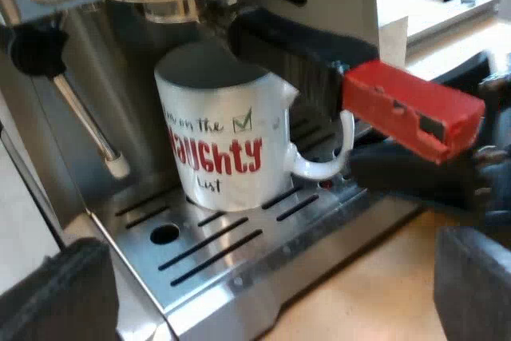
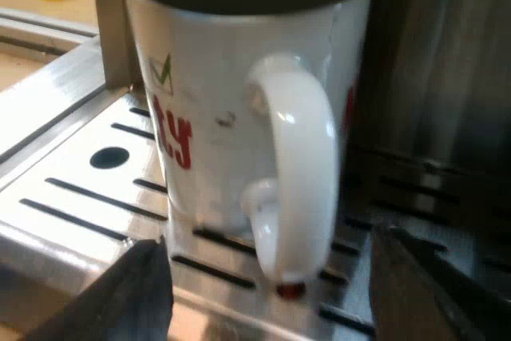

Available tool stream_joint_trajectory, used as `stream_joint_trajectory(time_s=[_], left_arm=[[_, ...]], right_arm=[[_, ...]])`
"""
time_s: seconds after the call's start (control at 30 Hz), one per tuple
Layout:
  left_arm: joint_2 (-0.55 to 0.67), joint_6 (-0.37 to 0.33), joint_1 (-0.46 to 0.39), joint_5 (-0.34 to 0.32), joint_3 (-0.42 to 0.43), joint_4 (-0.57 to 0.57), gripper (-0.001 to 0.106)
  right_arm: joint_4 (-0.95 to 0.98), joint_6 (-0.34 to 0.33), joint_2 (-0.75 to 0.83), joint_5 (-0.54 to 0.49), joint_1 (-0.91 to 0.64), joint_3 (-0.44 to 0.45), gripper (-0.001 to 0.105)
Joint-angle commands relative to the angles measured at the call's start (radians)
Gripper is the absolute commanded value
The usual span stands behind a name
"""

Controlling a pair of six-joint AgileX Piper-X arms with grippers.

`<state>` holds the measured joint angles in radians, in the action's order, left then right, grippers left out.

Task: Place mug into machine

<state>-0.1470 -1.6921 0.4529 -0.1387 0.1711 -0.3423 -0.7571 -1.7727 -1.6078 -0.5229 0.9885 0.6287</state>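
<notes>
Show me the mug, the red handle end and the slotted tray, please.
mug (image 1: pixel 215 137), left wrist view, on its printed white side.
red handle end (image 1: pixel 411 109), left wrist view, on the red block's face.
slotted tray (image 1: pixel 231 265), left wrist view, on bare metal near its edge.

The mug (image 1: pixel 219 137) stands on the espresso machine (image 1: pixel 96 61)'s drip tray (image 1: pixel 231 253), under the holder (image 1: pixel 295 49) locked into its front, the steam wand (image 1: pixel 88 125) just beside. The right end effector (image 2: pixel 279 301)'s spread fingers flank the mug's handle.
</notes>
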Motion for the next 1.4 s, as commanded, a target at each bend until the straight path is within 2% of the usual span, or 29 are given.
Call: stream_joint_trajectory(time_s=[0.03, 0.13, 0.27, 0.4, 0.5, 0.57, 0.63, 0.93, 1.07, 1.3, 1.4], left_arm=[[0.001, -0.011, 0.004, 0.008, 0.041, -0.044, 0.081], [0.001, -0.011, 0.004, 0.008, 0.078, -0.068, 0.081], [0.001, -0.011, 0.004, 0.008, 0.123, -0.105, 0.081], [0.003, -0.011, 0.004, 0.008, 0.183, -0.155, 0.081], [0.003, -0.011, 0.004, 0.008, 0.227, -0.162, 0.081], [0.003, -0.011, 0.004, 0.008, 0.261, -0.162, 0.081], [0.005, -0.011, 0.004, 0.008, 0.282, -0.162, 0.081], [0.005, -0.011, 0.004, -0.002, 0.319, -0.162, 0.081], [0.005, -0.011, 0.004, -0.034, 0.32, -0.162, 0.081], [0.005, -0.011, 0.004, -0.035, 0.329, -0.169, 0.081], [0.005, -0.011, 0.004, -0.035, 0.341, -0.18, 0.081]], right_arm=[[0.045, -0.002, 0.086, -0.047, 0.023, -0.048, 0.055], [0.154, -0.002, 0.19, -0.075, 0.061, -0.09, 0.055], [0.303, -0.002, 0.323, -0.14, 0.11, -0.093, 0.055], [0.375, -0.002, 0.427, -0.156, 0.151, -0.093, 0.052], [0.403, -0.005, 0.505, -0.158, 0.184, -0.089, 0.032], [0.403, -0.014, 0.543, -0.163, 0.203, -0.076, 0.014], [0.442, -0.017, 0.562, -0.159, 0.203, -0.053, 0.0], [0.625, 0.006, 0.565, -0.153, 0.203, 0.121, 0.0], [0.628, 0.035, 0.561, -0.153, 0.203, 0.164, 0.0], [0.626, 0.035, 0.479, -0.153, 0.201, 0.239, 0.0], [0.626, 0.057, 0.421, -0.155, 0.201, 0.286, 0.0]])
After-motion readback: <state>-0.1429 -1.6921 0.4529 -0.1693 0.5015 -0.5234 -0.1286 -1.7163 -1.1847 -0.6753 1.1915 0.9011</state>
